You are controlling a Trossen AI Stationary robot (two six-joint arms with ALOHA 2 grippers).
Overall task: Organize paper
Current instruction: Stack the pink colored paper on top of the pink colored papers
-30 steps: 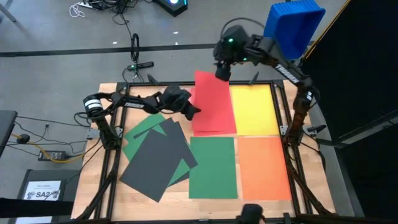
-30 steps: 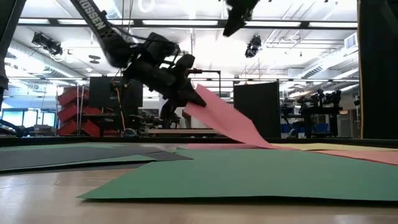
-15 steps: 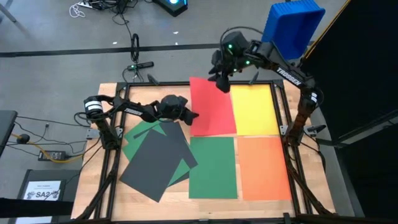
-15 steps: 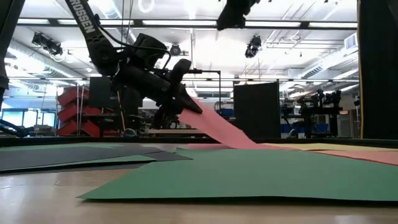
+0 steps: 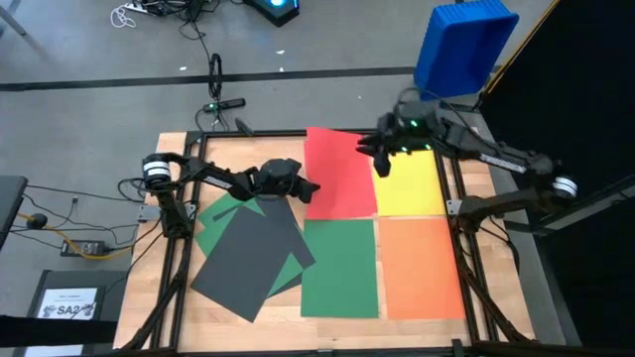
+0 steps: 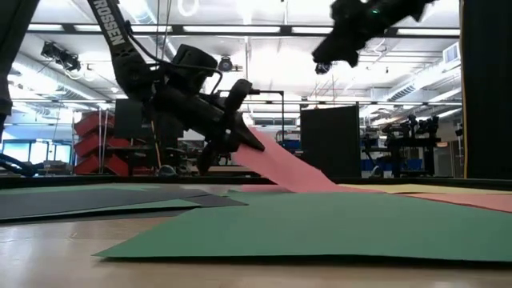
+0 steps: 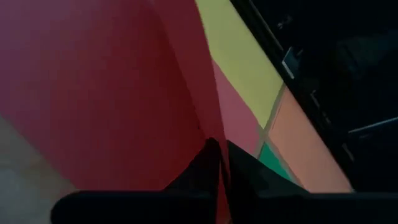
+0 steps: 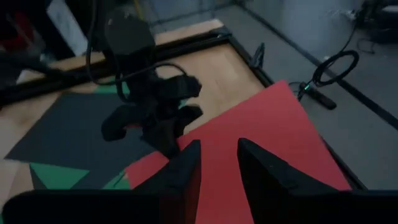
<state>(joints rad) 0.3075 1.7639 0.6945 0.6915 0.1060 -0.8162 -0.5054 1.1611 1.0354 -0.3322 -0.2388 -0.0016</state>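
The worktop (image 5: 159,297) is carrying a near-finished grid: yellow sheet (image 5: 409,183), orange sheet (image 5: 422,266) and green sheet (image 5: 340,266) lying flat, a dark grey sheet (image 5: 246,256) still askew over more green at the left. The red sheet (image 5: 339,171) is settling lower into its top slot than a second ago, its left edge pinched up by the closed left claw (image 5: 309,186). The right claw (image 5: 374,149) has swung off the far corner and is hanging over the red-yellow seam, fingers narrowing around nothing.

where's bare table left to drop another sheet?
Bare wood: far-left corner beyond the left hand, and the near-left corner beside the grey sheet. Right half is tiled: red sheet, yellow, green, orange. Right hand hovers there.
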